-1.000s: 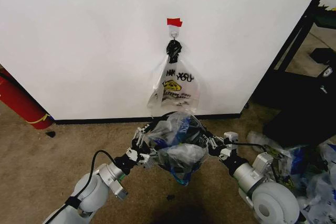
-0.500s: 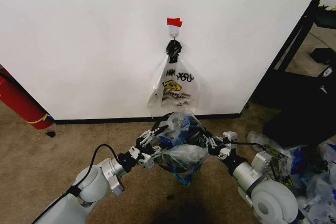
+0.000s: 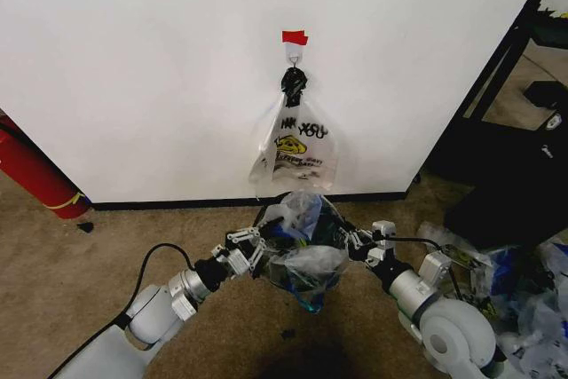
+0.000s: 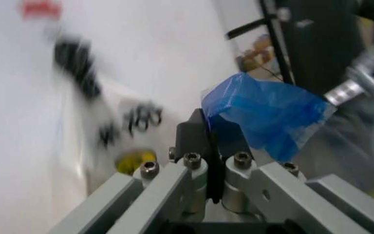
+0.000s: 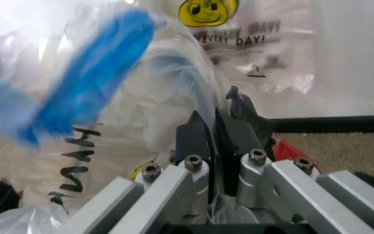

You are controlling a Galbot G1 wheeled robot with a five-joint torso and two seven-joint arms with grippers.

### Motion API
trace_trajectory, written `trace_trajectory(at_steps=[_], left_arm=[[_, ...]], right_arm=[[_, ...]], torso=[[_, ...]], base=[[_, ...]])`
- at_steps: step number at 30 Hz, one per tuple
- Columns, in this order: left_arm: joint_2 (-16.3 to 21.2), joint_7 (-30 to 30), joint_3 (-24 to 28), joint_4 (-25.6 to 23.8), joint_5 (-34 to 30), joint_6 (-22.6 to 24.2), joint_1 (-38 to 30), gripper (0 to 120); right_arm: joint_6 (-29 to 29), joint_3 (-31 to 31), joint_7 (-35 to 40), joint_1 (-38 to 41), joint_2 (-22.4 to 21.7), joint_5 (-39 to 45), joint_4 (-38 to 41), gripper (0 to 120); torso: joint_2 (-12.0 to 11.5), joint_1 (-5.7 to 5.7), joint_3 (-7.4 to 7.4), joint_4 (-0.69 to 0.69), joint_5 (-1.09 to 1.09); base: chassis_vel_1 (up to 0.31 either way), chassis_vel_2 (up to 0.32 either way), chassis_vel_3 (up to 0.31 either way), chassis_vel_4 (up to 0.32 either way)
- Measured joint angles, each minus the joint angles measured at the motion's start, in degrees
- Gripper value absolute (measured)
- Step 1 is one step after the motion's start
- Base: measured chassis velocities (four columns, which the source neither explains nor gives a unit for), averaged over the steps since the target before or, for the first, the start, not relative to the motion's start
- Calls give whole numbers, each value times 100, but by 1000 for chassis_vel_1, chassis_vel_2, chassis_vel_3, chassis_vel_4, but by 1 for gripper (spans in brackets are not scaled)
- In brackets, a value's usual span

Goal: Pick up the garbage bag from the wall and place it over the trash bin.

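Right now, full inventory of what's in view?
garbage bag: 1, see-through with blue patches, stretched between both grippers over the bin
trash bin: 1, black mesh, on the carpet under the bag, mostly covered
smiley bag: 1, clear, yellow face, black lettering, hanging on the wall hook
wall: white, black baseboard
tape strip: 1, red, above the hook
red cylinder: 1, leaning at the wall's left end
bag pile: several, clear and blue, floor at right
black rack: 1, right edge
left gripper: shut on the bag's left edge
right gripper: shut on its right edge
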Motion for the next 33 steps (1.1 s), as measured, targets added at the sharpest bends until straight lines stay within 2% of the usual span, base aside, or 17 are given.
trace_trajectory(at_steps=[1, 4, 7, 8, 12, 14, 15, 20, 23, 25, 29, 33], left_arm=[[0, 0, 0, 0, 0, 0, 0, 0], [19, -253, 49, -158, -1099, 786, -2, 0], [0, -634, -18, -304, -1920, 1614, 38, 0], [0, -634, -18, -304, -1920, 1614, 38, 0], [-46, -1285, -148, -536, -2913, 2834, 69, 0], [-69, -1561, -205, -632, -3265, 3278, 79, 0], [-69, -1561, -205, -632, -3265, 3278, 79, 0], [-85, -1981, -308, -841, -3718, 4000, 76, 0], [-72, -1975, -317, -877, -3722, 4125, 81, 0], [-58, -1833, -337, -910, -3722, 4248, 102, 0], [-59, -1169, -401, -911, -3679, 4451, 141, 0], [-131, -1033, -405, -838, -3705, 4550, 100, 0]], right_arm=[[0, 0, 0, 0, 0, 0, 0, 0], [245, 59, -510, 1, -38, -132, -150, 0], [516, 94, -1073, 34, -78, -204, -317, 0], [516, 94, -1073, 34, -78, -204, -317, 0], [1156, 174, -1938, 100, -91, -232, -636, 0], [1382, 202, -2166, 133, -87, -126, -753, 0], [1382, 202, -2166, 133, -87, -126, -753, 0], [1693, 336, -2678, 128, -79, -2, -1022, 0], [1846, 359, -2825, 135, -73, 150, -1120, 0], [1985, 362, -2874, 163, -50, 343, -1208, 0], [2037, 303, -2746, 178, -16, 1098, -1276, 0], [2002, 271, -2857, 173, 16, 1624, -1361, 0]], torso=[[0, 0, 0, 0, 0], [0, 0, 0, -1, 0], [0, 0, 0, 0, 0], [0, 0, 0, 0, 0], [0, 0, 0, -1, 0], [0, 0, 0, 0, 0], [0, 0, 0, 0, 0], [0, 0, 0, -1, 1], [0, 0, 0, -1, 0], [0, 0, 0, 0, 1], [0, 0, 0, 0, 1], [0, 0, 0, 0, -1]], base=[[0, 0, 0, 0], [0, 0, 0, 0], [0, 0, 0, 0], [0, 0, 0, 0], [0, 0, 0, 0], [0, 0, 0, 0], [0, 0, 0, 0], [0, 0, 0, 0], [0, 0, 0, 0], [0, 0, 0, 0], [0, 0, 0, 0], [0, 0, 0, 0]])
